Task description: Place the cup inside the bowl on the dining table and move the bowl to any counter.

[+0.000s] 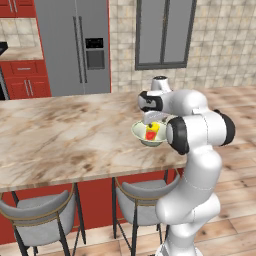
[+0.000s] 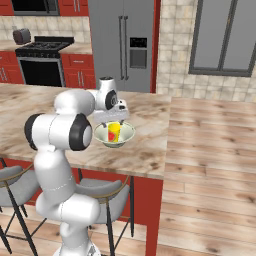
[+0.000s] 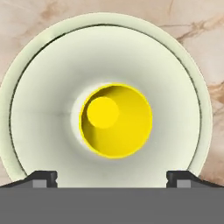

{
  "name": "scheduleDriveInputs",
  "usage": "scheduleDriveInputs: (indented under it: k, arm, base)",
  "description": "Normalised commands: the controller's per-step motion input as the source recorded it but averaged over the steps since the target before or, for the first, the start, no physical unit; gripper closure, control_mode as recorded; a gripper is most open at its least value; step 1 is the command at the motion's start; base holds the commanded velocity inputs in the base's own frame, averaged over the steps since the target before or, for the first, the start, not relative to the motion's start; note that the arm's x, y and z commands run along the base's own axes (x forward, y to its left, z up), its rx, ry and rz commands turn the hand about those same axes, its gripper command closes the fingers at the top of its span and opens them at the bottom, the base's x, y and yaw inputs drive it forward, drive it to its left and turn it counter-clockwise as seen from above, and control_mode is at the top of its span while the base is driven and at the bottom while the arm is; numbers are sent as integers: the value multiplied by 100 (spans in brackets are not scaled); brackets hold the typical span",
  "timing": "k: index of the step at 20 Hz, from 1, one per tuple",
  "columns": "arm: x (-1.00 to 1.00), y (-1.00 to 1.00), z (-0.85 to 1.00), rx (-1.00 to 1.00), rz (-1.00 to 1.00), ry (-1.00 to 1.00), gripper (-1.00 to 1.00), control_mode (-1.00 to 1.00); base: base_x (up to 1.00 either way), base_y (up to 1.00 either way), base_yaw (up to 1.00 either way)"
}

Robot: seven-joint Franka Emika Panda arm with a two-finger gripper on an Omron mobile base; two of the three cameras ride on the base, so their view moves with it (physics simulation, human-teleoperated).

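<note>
cup (image 3: 116,120) upright in bowl (image 3: 43,87) | gripper (image 3: 112,178) released, jaws wide, hovering above | risk: bowl near dining table (image 1: 60,135) edge; off-centre rim grasp tips bowl, topples cup

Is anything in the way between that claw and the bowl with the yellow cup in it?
Nothing visible. The open claw hangs right above the bowl, looking straight down into the cup standing at its middle.

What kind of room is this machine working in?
It looks like a home kitchen, computer-rendered. A steel fridge stands against the tiled wall, a black stove sits among red cabinets, and a long marble dining table with grey stools runs across the front.
</note>
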Motion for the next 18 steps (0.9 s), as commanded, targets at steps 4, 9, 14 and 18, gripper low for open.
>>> scheduleDriveInputs:
  k: [4,9,14,18]
  arm:
    - [0,-47,17,0,-19,11,-100,-100]
    - [0,-51,13,0,-24,4,-100,-100]
    - [0,-45,-2,3,-28,3,-100,-100]
    - [0,-39,-25,9,-25,1,-100,-100]
  base:
    - [0,0,0]
    - [0,0,0]
    - [0,0,0]
    - [0,0,0]
